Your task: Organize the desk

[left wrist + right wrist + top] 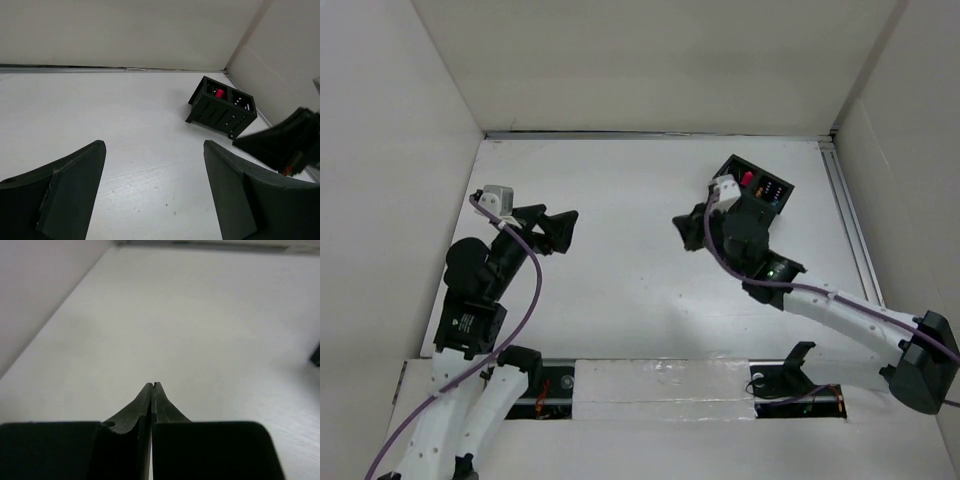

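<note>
The desk is a flat matte-white tabletop with thin metal rails along its edges. A black slatted organizer box stands at the far right with a red item and small dark items inside; it also shows in the left wrist view. My left gripper is open and empty over the left middle of the desk, its fingers wide apart. My right gripper is shut with nothing between its fingertips, just left of the box.
White wall panels enclose the desk at the back and both sides. A metal rail runs along the right edge. The arm bases and cables sit at the near edge.
</note>
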